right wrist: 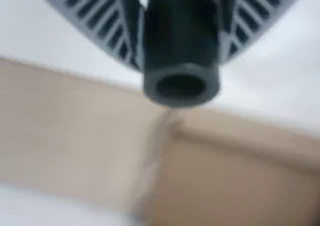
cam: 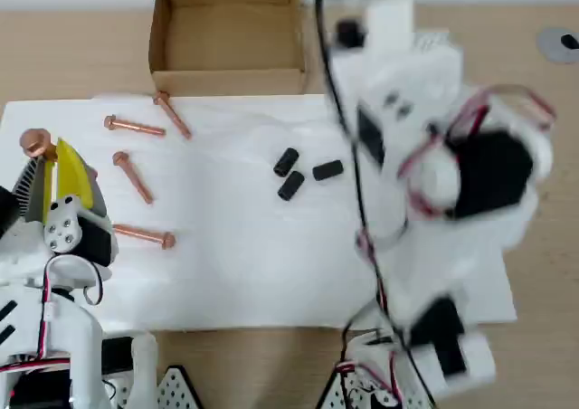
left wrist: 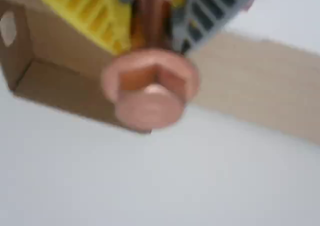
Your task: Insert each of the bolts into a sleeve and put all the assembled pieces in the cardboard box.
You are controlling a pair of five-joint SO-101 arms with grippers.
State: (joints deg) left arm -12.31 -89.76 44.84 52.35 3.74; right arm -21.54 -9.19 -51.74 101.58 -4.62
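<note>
A copper bolt [left wrist: 150, 88] is clamped in the left tool [left wrist: 152, 38] over the desk's [cam: 507, 29] left side; a black sleeve [right wrist: 181, 66] is gripped by the right tool [right wrist: 181, 41]. If misaligned at meeting, the bolt could be jammed or dropped.

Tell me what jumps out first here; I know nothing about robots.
The left gripper pinches a copper bolt, head sticking out, at the left edge of the white sheet, while the right gripper clamps a black sleeve with its hollow end showing. On the sheet lie four loose bolts and three more sleeves, with the open cardboard box at its far edge.
</note>
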